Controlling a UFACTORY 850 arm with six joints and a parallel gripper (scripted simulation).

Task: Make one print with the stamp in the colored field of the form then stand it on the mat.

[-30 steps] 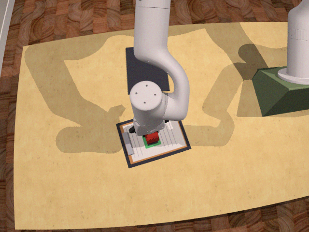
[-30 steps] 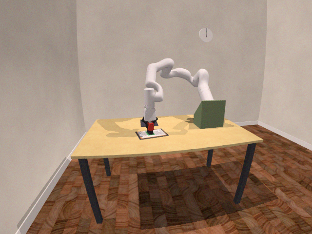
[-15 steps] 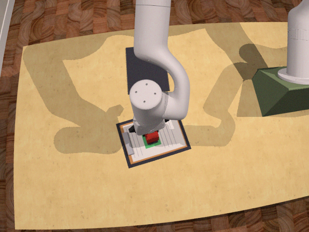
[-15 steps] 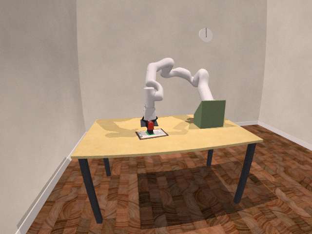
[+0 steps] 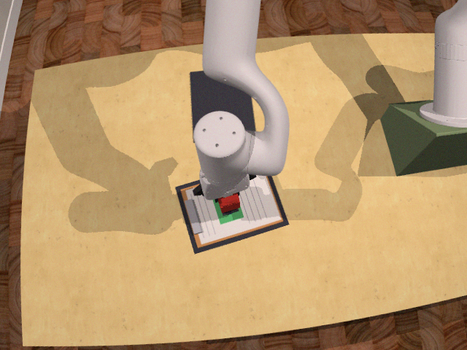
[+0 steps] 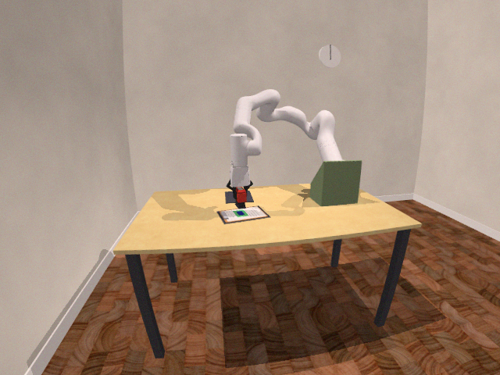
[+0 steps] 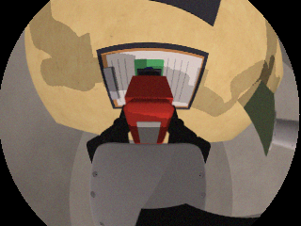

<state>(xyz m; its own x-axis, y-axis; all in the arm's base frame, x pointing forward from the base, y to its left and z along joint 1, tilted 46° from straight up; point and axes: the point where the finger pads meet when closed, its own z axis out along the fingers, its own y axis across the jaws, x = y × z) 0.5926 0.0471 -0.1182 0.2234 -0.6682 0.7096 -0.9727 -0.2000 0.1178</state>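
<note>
Nearest the exterior camera, flat on the worktop (image 6: 323, 226): 1 form (image 6: 228, 216) with 1 green field (image 5: 231, 219) and 1 dark mark (image 6: 241, 212) inside it, so likely the print already made. Directly above that field, clear of the paper: 1 red stamp (image 6: 241, 195), clamped about half-open between the 2 black fingers of the end effector (image 6: 241, 188), upright as far as can be told. Grips the stamp from its 2 sides in the exterior view; long axis roughly in line with the form's slightly turned edges in the top view, though mostly hidden by the wrist. Farther back, just beyond the form's far edge: 1 dark mat (image 6: 229, 197), its long side running away from the form. Turns on exactly this for the coming move: mat straight behind the held stamp, away from the camera, near but not touching the form. Farthest, off to the side: 1 green pedestal (image 6: 347, 189) carrying the only arm.
</note>
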